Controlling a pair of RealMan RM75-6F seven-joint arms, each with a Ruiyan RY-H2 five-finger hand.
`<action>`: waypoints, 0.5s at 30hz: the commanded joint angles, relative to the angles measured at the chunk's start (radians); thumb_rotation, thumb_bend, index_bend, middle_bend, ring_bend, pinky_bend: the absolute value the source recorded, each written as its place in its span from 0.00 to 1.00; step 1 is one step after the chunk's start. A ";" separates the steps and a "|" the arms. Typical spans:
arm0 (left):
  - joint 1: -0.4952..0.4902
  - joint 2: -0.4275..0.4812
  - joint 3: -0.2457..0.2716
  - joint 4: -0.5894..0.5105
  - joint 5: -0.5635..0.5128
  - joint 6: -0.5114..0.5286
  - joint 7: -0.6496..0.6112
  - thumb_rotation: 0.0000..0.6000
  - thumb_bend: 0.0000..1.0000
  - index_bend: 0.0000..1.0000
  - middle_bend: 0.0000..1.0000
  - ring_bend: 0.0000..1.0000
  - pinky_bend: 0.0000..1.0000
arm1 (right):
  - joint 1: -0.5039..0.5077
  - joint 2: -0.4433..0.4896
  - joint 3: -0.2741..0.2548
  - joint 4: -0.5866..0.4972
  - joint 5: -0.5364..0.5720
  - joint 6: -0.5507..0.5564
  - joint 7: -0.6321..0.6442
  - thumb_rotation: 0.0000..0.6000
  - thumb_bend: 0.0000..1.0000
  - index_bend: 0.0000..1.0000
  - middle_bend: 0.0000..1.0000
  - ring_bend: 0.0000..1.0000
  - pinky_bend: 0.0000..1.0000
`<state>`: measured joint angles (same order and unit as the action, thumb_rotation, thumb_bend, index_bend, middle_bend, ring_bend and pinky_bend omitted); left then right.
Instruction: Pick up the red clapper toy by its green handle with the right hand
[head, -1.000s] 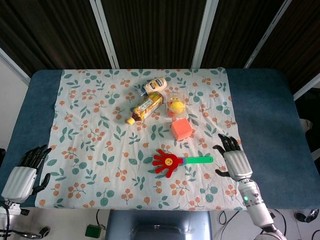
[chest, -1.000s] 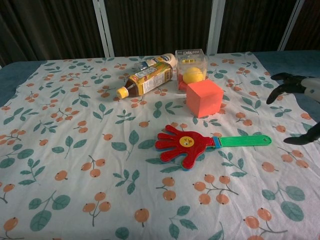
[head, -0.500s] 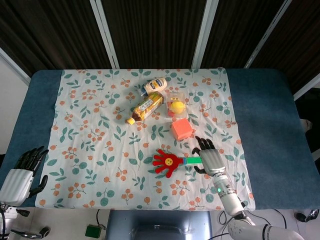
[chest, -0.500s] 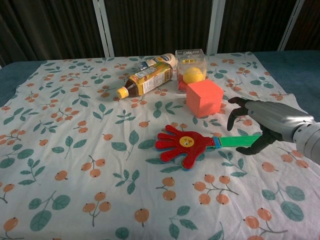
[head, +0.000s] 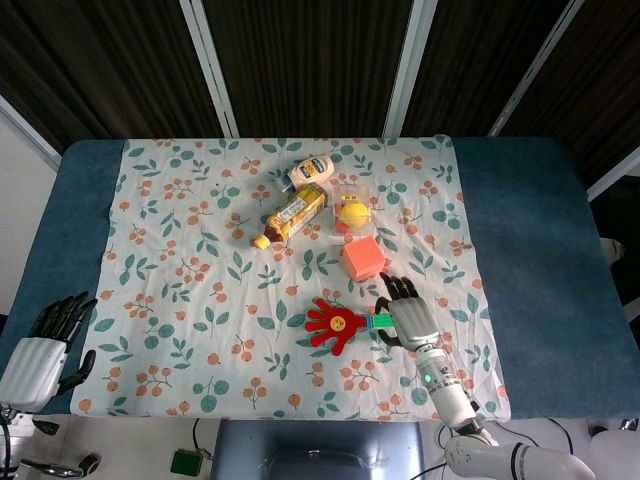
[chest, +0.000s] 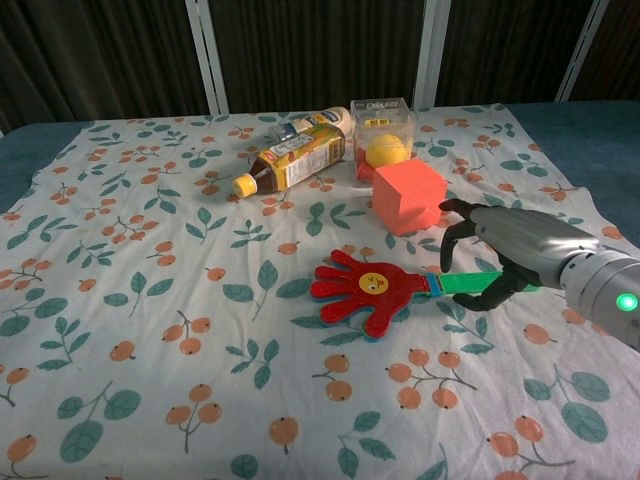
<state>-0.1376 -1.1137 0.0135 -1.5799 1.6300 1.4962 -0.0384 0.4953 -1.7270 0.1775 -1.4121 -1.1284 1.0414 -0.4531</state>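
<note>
The right robot hand (chest: 500, 255), fingers apart, arches over the green plastic handle (chest: 470, 283) of the red hand-shaped clapper toy (chest: 368, 290), lying flat at the bench's (head: 520, 240) five o'clock; grasp and lift remain.

No lettering can be read anywhere in either view. The amber bottle (chest: 289, 160) lying at about 12 o'clock on the cloth carries a printed label, and the white bottle (chest: 318, 123) just behind it another, but both are too small and blurred to make out
</note>
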 joint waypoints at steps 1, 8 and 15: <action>0.000 0.000 0.001 0.000 0.000 -0.001 0.001 1.00 0.47 0.00 0.00 0.00 0.09 | 0.003 -0.002 -0.002 0.004 0.002 0.002 0.003 1.00 0.39 0.57 0.00 0.00 0.00; 0.000 0.001 0.002 -0.002 0.002 -0.003 0.000 1.00 0.47 0.00 0.00 0.00 0.09 | 0.010 -0.008 -0.007 0.011 0.013 0.007 0.004 1.00 0.39 0.60 0.00 0.00 0.00; 0.000 0.003 0.001 -0.002 0.003 -0.001 -0.002 1.00 0.47 0.00 0.00 0.00 0.10 | 0.016 -0.007 -0.011 0.011 0.031 0.005 -0.002 1.00 0.39 0.60 0.00 0.00 0.00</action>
<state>-0.1377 -1.1106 0.0147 -1.5820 1.6325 1.4947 -0.0408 0.5107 -1.7345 0.1670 -1.4013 -1.0981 1.0468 -0.4553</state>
